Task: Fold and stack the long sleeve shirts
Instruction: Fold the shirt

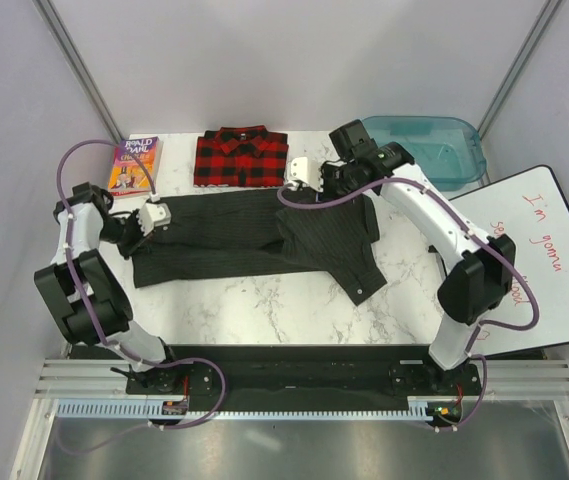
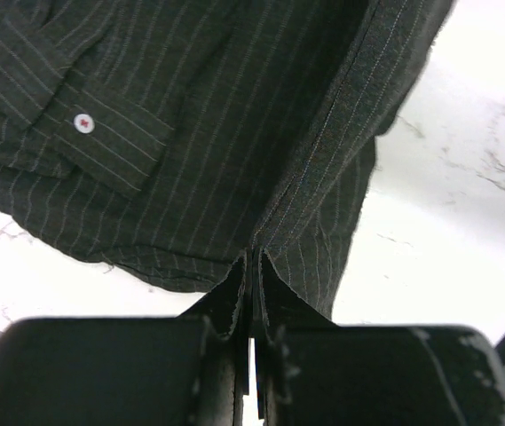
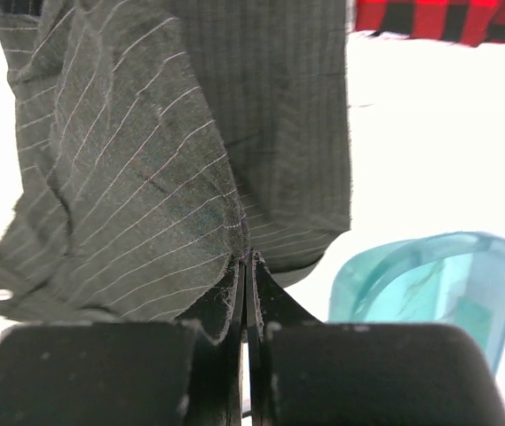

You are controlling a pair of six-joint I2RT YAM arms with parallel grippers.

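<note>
The dark charcoal pinstriped long sleeve shirt (image 1: 254, 235) lies spread across the middle of the marble table, with one sleeve folded over at its right end. The red-and-black plaid shirt (image 1: 241, 157) lies folded at the back of the table, just beyond it. My left gripper (image 1: 154, 216) is at the charcoal shirt's left edge. In the left wrist view that gripper (image 2: 254, 255) is shut, pinching the hem of the shirt (image 2: 190, 115). My right gripper (image 1: 300, 175) is at the shirt's upper edge. The right wrist view shows it (image 3: 249, 258) shut on a fold of the pinstriped cloth (image 3: 145, 177).
A colourful paperback book (image 1: 134, 165) lies at the back left corner. A teal plastic bin (image 1: 429, 145) stands at the back right, and shows in the right wrist view (image 3: 430, 284) too. A whiteboard (image 1: 544, 260) with red writing leans off the table's right side.
</note>
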